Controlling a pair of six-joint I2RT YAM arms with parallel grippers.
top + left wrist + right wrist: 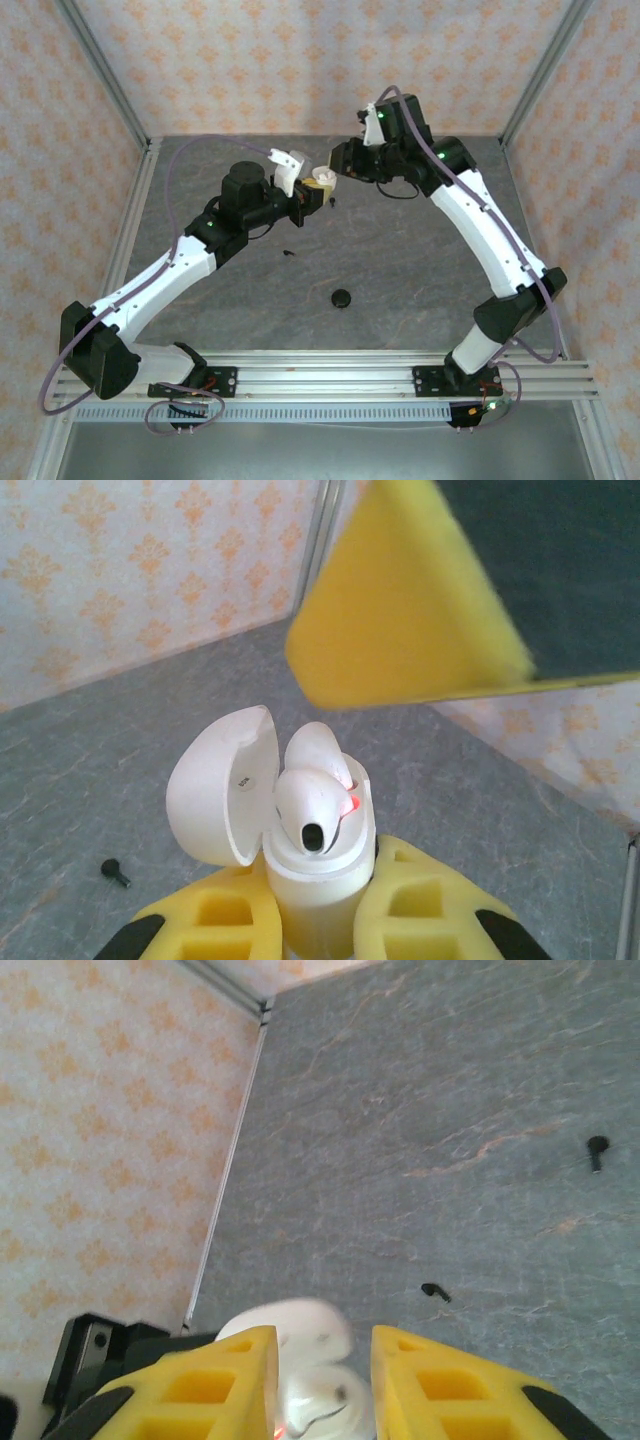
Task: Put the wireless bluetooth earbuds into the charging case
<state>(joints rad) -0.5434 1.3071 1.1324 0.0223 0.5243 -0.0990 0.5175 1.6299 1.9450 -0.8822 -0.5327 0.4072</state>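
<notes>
Left hand (320,915) clamped on open white charging case (300,870), white earbuds (315,810) seated. Right hand (322,1360) parted above, apparently empty. Black earbud (433,1291) loose on bench (450,1060): tiny, light, probably slick; pinch across stem.

One open white plastic charging case (315,880), two glossy white earbuds (312,815), two tiny black earbuds (433,1291), one round black disc (343,298).

Top cam: high, looks down on whole table (400,270). Wrist cams: v. close, both apparently sharing the charging case (315,875).
</notes>
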